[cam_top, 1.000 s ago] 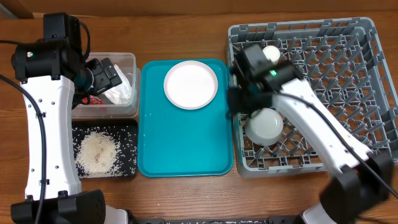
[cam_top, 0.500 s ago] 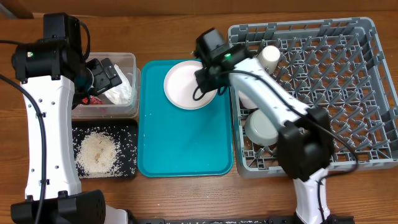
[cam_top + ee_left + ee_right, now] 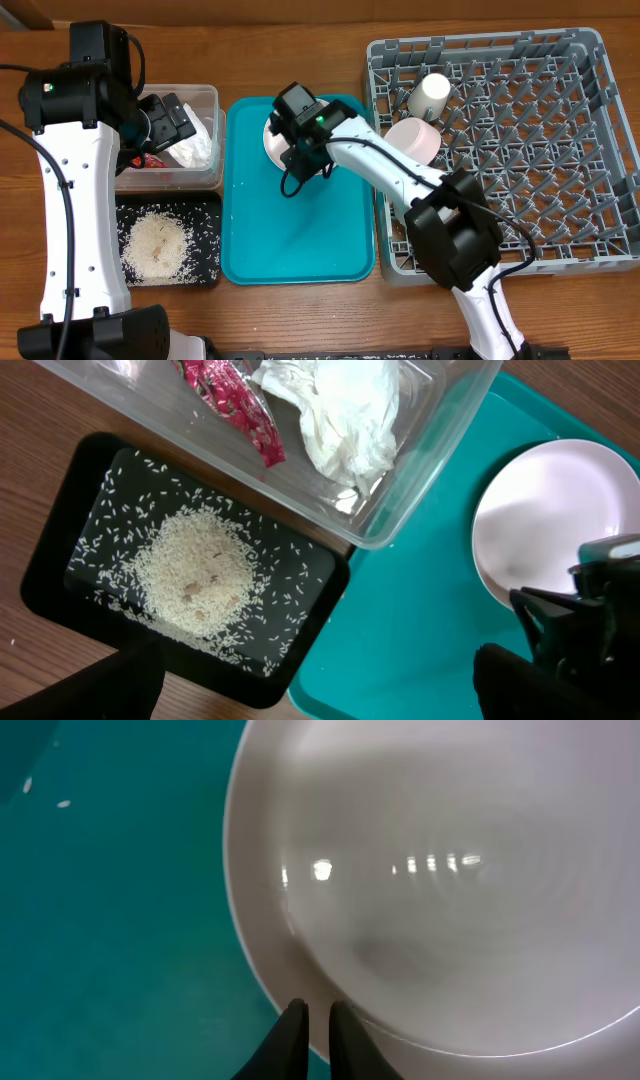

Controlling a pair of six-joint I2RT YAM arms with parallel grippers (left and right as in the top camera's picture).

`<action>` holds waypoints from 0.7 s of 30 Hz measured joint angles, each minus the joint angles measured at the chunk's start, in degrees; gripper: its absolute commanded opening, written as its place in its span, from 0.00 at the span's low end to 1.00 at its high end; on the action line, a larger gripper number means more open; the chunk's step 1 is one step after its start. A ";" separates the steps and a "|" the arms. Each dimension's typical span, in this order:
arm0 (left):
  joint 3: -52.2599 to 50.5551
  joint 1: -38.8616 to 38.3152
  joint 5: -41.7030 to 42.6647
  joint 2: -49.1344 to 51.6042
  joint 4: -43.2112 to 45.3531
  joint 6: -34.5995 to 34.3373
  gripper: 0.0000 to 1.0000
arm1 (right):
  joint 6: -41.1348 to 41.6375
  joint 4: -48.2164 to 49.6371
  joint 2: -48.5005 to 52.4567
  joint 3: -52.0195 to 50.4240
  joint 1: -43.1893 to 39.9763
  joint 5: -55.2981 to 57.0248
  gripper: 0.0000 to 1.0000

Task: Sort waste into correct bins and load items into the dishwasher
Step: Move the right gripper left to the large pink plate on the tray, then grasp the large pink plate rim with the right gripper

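The pale pink plate (image 3: 272,140) lies on the teal tray (image 3: 300,240) and fills the right wrist view (image 3: 450,870). My right gripper (image 3: 298,172) hovers over the plate's near-left rim, its fingers (image 3: 316,1015) almost together and holding nothing. My left gripper (image 3: 170,118) hangs open and empty over the clear tub (image 3: 205,100), which holds the red wrapper (image 3: 235,405) and the white napkin (image 3: 345,405). Rice (image 3: 195,575) lies heaped in the black tray (image 3: 215,205). The grey rack (image 3: 520,150) holds the cream cup (image 3: 432,93) and the pink bowl (image 3: 415,140). The pale bowl and the chopsticks are hidden.
My right arm stretches from the table's front right across the rack's left side to the teal tray. A few rice grains (image 3: 45,795) lie loose on the tray. The tub and black tray stand one behind the other left of it.
My right arm has swung left from the rack to the plate on the teal tray. It now covers the pale bowl in the rack. The left arm has not moved.
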 measured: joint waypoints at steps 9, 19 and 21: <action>0.00 0.00 0.00 0.00 0.00 0.00 1.00 | -0.87 4.28 0.39 -0.09 2.47 1.79 0.08; 0.00 0.00 0.02 0.00 0.00 0.00 1.00 | -1.01 6.43 1.33 -0.11 2.23 4.28 0.04; 0.00 0.00 0.02 0.00 0.00 0.00 1.00 | -1.01 6.32 1.36 -0.11 2.23 4.37 0.04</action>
